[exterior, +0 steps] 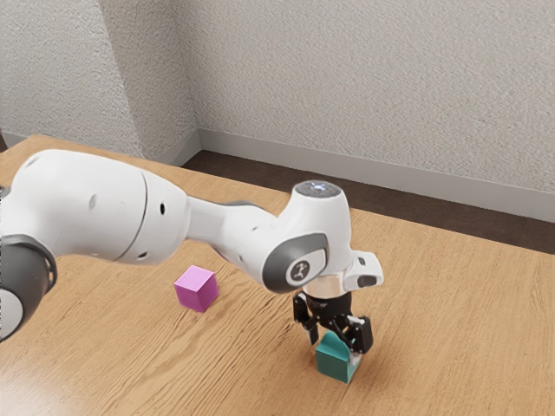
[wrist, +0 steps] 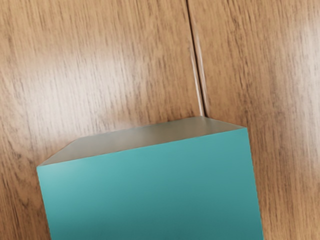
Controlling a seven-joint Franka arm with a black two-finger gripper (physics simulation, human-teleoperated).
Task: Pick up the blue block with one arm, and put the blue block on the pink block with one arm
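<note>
Wooden table (exterior: 451,295), cubic blue block (exterior: 335,363) flat, edge-on, under pincer (exterior: 336,341)

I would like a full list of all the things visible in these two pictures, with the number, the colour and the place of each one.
blue block: one, blue-green, on the table directly under the gripper.
pink block: one, pink-purple, on the table toward the exterior view's left of the blue block, apart from it.
table: one, light brown wood, carries both blocks.
wall: grey-white, rough, behind the table.
baseboard: one, pale grey, along the foot of the wall.
floor: dark brown strip between the table and the wall.
arm: one, white with grey joints, comes in from the exterior view's left.
gripper: one, black, low over the blue block.
</note>
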